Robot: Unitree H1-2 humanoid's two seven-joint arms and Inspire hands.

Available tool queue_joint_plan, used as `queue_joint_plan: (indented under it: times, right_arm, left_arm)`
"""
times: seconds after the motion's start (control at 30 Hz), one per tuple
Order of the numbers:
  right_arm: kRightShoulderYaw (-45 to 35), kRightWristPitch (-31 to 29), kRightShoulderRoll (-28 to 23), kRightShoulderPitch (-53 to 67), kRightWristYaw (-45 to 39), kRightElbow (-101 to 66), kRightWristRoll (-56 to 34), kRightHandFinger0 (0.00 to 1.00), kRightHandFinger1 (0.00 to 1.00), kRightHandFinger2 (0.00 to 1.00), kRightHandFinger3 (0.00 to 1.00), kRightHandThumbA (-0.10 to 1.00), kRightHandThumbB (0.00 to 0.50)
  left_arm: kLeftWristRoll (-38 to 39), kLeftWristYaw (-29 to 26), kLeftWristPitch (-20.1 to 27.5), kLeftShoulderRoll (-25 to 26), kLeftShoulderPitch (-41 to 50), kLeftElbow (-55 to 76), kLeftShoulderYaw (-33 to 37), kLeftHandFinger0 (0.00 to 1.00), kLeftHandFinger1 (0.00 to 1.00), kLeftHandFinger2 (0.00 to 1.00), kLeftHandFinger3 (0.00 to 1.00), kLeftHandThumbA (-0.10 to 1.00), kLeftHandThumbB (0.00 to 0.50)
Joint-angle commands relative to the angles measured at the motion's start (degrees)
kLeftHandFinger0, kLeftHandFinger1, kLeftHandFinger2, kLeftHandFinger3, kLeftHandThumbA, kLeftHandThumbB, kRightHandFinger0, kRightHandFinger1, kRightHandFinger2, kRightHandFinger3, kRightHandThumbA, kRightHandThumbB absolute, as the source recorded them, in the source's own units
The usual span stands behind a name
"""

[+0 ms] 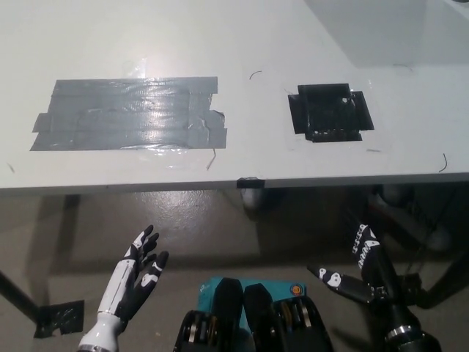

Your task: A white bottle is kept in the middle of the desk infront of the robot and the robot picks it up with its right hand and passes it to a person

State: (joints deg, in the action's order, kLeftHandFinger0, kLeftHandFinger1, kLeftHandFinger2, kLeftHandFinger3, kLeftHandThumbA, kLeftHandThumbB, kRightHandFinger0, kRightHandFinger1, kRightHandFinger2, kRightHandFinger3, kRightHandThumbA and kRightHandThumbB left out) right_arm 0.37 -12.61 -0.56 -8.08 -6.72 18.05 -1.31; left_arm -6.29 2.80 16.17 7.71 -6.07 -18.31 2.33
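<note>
Black right hand (360, 273) open; left hand (136, 273) open.

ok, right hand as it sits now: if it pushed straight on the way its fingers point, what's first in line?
Probably the desk's near edge. The open right hand sits below desk level, fingers pointing up and forward toward it. Depth is unclear, so it might pass under the edge instead. No bottle is in view.
</note>
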Motion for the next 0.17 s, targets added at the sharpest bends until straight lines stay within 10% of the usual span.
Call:
queue_joint_plan:
  times: [0.0,0.13]
  right_arm:
    - [0.5,-2.9,-0.5,-1.1,0.0,-0.1,0.2,1.0,1.0,1.0,1.0,0.95,0.136]
    - [0.5,-3.1,-0.6,-0.8,0.0,-0.3,0.2,1.0,1.0,1.0,1.0,0.94,0.123]
  left_arm:
    - [-0.2,-0.1,-0.5,0.5,-0.4,1.5,-0.1,0.95,1.0,1.0,1.0,0.82,0.058]
    - [0.4,-0.1,0.0,0.4,-0.4,0.9,-0.3,0.96,1.0,1.0,1.0,0.82,0.051]
